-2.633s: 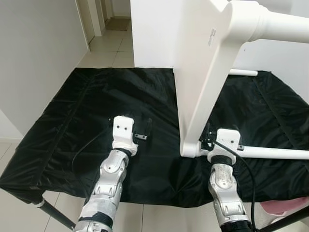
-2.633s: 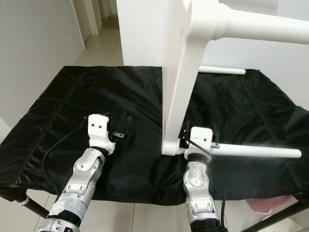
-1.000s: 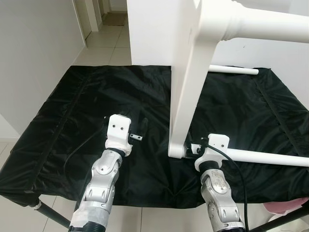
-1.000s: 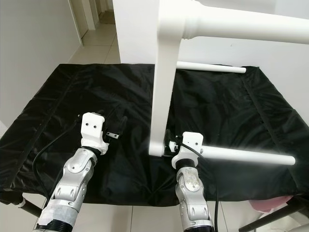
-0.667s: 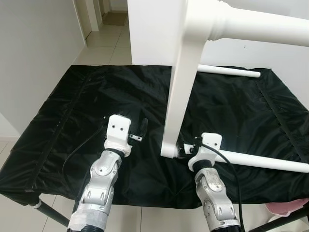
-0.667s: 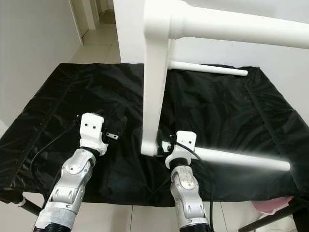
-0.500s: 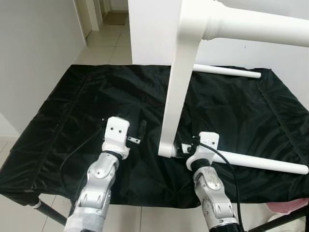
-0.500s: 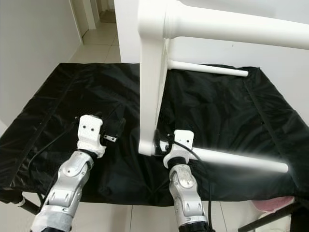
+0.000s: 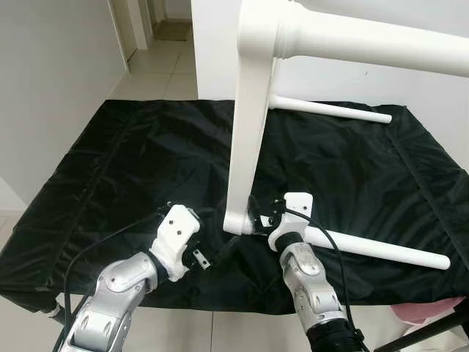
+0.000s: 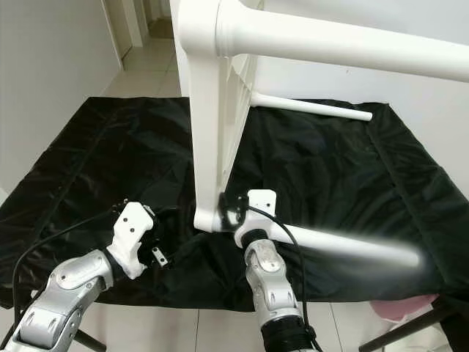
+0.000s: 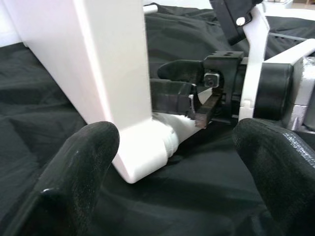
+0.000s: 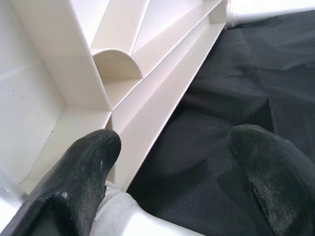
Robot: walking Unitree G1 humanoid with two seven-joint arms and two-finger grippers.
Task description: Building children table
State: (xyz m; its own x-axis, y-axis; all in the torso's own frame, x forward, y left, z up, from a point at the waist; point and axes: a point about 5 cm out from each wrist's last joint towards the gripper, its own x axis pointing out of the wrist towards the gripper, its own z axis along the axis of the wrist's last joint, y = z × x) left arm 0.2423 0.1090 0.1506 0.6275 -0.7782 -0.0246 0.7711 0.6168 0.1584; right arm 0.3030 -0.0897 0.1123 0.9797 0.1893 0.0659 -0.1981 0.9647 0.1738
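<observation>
- Because it stood on edge on the black-draped bench [image 9: 110,161], the white table top [image 9: 249,132] was judged stiff and hard but top-heavy and liable to tip; its lower corner rested on the cloth near the bench's front edge, and its smooth painted face was thought slippery.
- The fitted leg [image 9: 366,249] was seen running from that lower corner out to the robot's right, just above the cloth; a second fitted leg [image 9: 381,48] stood out from the upper corner, and a third fitted leg [image 9: 330,110] stood out from the far lower corner at the back of the bench. All were judged rigid, light and prone to roll.
- The right end effector [image 9: 262,218] was set at the joint of leg and corner, fingers parted, and nothing was seen clamped between them.
- The left end effector [image 9: 207,253] was held wide open and empty, just beside the corner; the ribbed underside frame was judged the firmest hold.
</observation>
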